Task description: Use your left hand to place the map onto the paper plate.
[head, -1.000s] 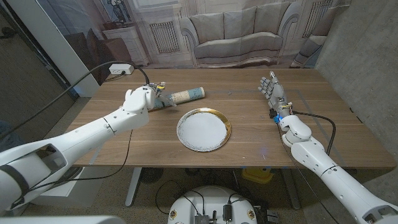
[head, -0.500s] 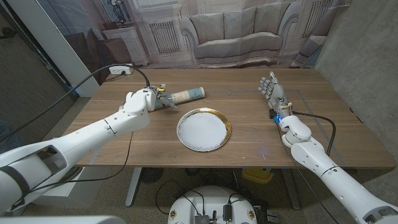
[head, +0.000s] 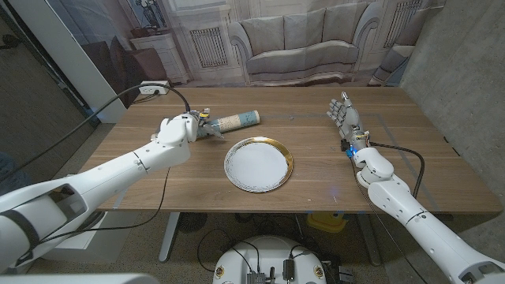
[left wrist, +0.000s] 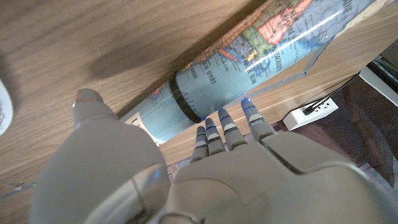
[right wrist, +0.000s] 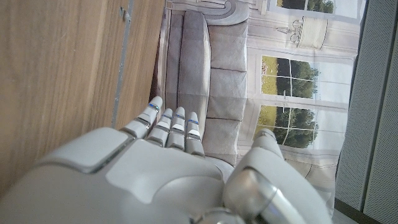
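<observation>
On the wooden table (head: 316, 170), left of centre, I see my left hand (head: 180, 128) at the near end of the rolled map (head: 233, 122), a glossy printed paper tube with a dark band lying behind the round, gold-rimmed white paper plate (head: 258, 164). Its fingers (left wrist: 227, 132) touch the roll; I cannot tell if they grip. My right hand (head: 345, 115) stands empty, fingers extended.

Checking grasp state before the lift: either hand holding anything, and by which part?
Left hand is at the near end of the rolled map, fingers against it; firm grip cannot be told. Right hand holds nothing.
</observation>
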{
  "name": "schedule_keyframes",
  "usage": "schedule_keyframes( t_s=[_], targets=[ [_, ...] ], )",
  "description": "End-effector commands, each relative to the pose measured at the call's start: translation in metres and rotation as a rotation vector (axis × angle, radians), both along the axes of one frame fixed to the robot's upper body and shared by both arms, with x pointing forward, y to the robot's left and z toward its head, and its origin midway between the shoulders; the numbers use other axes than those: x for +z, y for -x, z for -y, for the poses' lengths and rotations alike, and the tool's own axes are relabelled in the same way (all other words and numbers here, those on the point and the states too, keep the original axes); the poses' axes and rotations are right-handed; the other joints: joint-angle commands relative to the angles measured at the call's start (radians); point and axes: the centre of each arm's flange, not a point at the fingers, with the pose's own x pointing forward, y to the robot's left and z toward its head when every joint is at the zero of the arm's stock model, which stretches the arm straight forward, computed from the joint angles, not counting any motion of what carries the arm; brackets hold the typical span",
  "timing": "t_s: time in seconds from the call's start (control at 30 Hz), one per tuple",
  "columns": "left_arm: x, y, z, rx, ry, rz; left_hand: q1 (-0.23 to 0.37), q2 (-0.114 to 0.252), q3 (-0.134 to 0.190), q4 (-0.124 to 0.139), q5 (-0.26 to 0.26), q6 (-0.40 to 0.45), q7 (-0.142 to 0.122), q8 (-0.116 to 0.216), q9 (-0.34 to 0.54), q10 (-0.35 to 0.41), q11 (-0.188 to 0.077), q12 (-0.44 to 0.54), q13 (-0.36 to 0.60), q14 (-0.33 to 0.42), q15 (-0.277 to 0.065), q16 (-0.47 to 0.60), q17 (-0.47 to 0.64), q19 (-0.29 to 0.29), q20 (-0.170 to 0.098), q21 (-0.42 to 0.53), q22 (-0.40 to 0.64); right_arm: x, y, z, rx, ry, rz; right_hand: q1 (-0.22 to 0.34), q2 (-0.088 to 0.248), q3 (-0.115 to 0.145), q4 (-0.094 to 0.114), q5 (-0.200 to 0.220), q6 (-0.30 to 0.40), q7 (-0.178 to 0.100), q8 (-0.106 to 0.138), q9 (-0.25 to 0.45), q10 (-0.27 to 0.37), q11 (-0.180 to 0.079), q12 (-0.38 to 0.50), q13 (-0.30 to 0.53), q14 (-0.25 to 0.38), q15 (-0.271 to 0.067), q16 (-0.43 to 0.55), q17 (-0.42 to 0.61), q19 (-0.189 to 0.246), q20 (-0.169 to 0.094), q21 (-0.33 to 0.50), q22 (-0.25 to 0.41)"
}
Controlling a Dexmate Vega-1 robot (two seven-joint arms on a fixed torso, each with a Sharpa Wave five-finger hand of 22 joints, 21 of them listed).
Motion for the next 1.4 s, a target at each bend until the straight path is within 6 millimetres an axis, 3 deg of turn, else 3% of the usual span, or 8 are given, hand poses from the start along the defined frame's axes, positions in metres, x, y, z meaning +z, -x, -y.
schedule_keyframes(
  t_s=[0.03, 0.9, 1.03, 1.4],
  targets=[
    [-0.001, -0.006, 0.002, -0.006, 0.004, -0.004, 0.004, 0.006, -0.01, -0.001, 0.006, 0.004, 0.006, 0.008, 0.002, 0.002, -0.001, 0.008, 0.004, 0.001, -0.008, 0.004, 0.005, 0.002, -0.007, 0.003, 0.006, -0.001, -0.002, 0.001, -0.001, -0.008, -0.004, 0.007, 0.003, 0.001, -0.004, -0.002, 0.009, 0.002, 0.001, 0.003, 0.007, -0.001, -0.004, 0.004, 0.006, 0.002, 0.001, 0.002, 0.008, -0.024, -0.002, 0.004],
    [-0.01, -0.015, 0.007, -0.005, 0.015, -0.044, 0.021, 0.02, -0.019, -0.002, 0.012, -0.005, 0.012, 0.006, 0.001, -0.012, 0.009, 0.005, 0.004, 0.015, -0.005, 0.009, 0.006, 0.012, -0.009, 0.007, 0.006, -0.003, -0.005, 0.002, 0.002, -0.013, -0.009, 0.007, 0.005, -0.001, -0.005, -0.002, 0.01, 0.002, 0.001, 0.003, 0.005, -0.001, -0.005, 0.004, 0.004, 0.001, 0.0, 0.002, 0.01, -0.025, -0.012, 0.004],
    [-0.011, -0.016, 0.009, -0.015, 0.016, -0.042, 0.051, 0.047, -0.011, -0.007, 0.018, 0.021, 0.016, 0.017, 0.001, 0.028, -0.002, 0.02, 0.004, 0.042, -0.014, 0.017, 0.007, 0.025, -0.016, 0.011, 0.005, -0.003, -0.005, 0.003, 0.003, -0.013, -0.01, 0.007, 0.005, -0.001, -0.005, -0.002, 0.01, 0.002, 0.001, 0.003, 0.006, 0.001, -0.005, 0.004, 0.004, 0.001, 0.0, 0.002, 0.01, -0.024, -0.013, 0.004],
    [-0.01, -0.019, 0.014, -0.015, 0.018, -0.054, 0.169, 0.131, 0.036, -0.039, 0.023, 0.066, 0.027, 0.028, 0.002, 0.082, 0.013, 0.034, 0.007, 0.077, -0.011, 0.021, 0.007, 0.079, -0.023, 0.023, 0.004, -0.004, -0.005, 0.006, 0.004, -0.013, -0.008, 0.007, 0.006, -0.002, -0.006, -0.002, 0.01, 0.002, 0.0, 0.003, 0.004, 0.0, -0.006, 0.004, 0.002, 0.002, -0.001, 0.002, 0.01, -0.023, -0.018, 0.005]
  ],
)
